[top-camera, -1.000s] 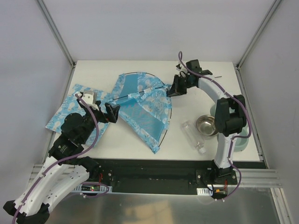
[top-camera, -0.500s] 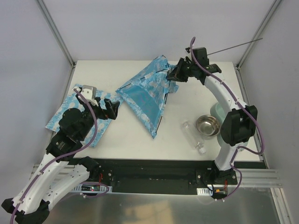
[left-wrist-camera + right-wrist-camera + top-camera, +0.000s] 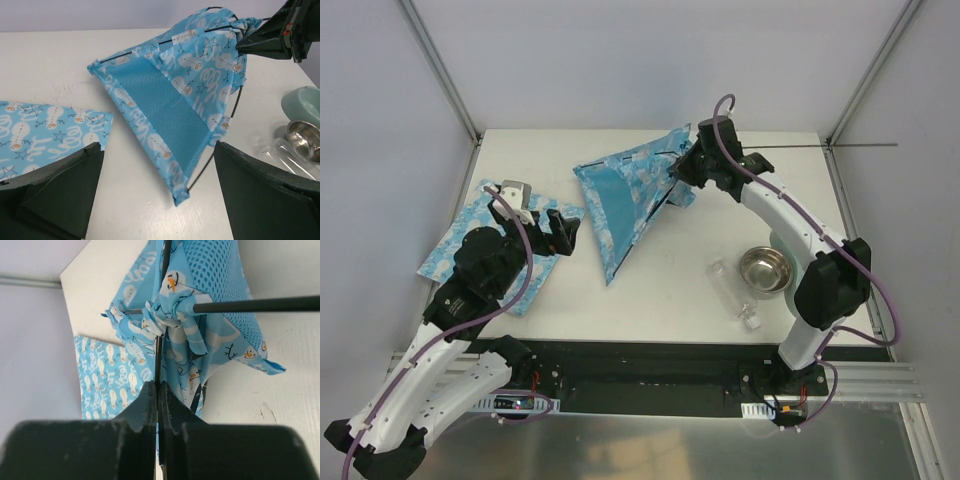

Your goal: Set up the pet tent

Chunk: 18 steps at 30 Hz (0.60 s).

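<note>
The pet tent [image 3: 625,195] is blue fabric with white snowman print and a turquoise mesh panel. It hangs half collapsed, its top held up and its lower corner near the table. My right gripper [image 3: 682,170] is shut on a thin black pole at the tent's top; in the right wrist view the pole [image 3: 159,350] runs straight into the shut gripper [image 3: 157,387]. A second pole [image 3: 260,304] crosses it and sticks out to the right [image 3: 840,146]. My left gripper [image 3: 565,232] stands open and empty just left of the tent, with the tent's lower corner [image 3: 182,192] beyond its wide fingers [image 3: 60,192].
A flat light-blue printed mat [image 3: 470,250] lies under my left arm at the table's left edge. A steel bowl [image 3: 760,268], a pale green bowl [image 3: 302,102] and a clear plastic bottle [image 3: 732,290] sit at the front right.
My right gripper has lifted the tent's top. The fabric went from lying spread out to hanging. A pole now juts out right. My left gripper barely moved.
</note>
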Available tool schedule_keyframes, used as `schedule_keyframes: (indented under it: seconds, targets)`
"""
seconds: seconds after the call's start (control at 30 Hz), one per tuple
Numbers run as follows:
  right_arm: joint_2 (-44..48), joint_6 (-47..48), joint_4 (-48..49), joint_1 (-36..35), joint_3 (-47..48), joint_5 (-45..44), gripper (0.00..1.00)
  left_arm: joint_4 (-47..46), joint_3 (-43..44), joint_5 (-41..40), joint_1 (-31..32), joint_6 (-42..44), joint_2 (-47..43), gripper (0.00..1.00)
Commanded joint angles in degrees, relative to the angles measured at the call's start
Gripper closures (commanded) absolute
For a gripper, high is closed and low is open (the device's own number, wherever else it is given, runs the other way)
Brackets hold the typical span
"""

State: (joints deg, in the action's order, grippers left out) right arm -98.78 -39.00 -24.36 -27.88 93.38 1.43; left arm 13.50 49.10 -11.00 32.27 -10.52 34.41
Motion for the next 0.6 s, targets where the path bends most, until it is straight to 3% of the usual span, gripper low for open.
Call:
schedule_keyframes:
  seconds: [0.0, 0.23, 0.43, 0.57]
  targets:
    - [1.67, -8.54, 5.98, -3.57, -1.18, -15.82, 1.0, 1.53, 0.82, 1.16, 0.16, -3.45, 1.62, 0.05]
    - [2.37, -19.26, 10.2, -9.73, -5.31, -31.65, 1.0, 2.23, -1.46, 2.57, 0.16, -6.44, 2.41, 0.07]
    - [-2.63, -26.46, 8.81, -12.02, -3.74, -32.55, 1.0, 2.41, -2.96, 2.22, 0.16, -7.23, 2.85, 0.08]
    - [-3.35, -27.44, 7.05, -12.29, -3.91, -28.34, 0.81, 2.41, -3.75, 2.83, 0.16, -7.67, 4.17, 0.08]
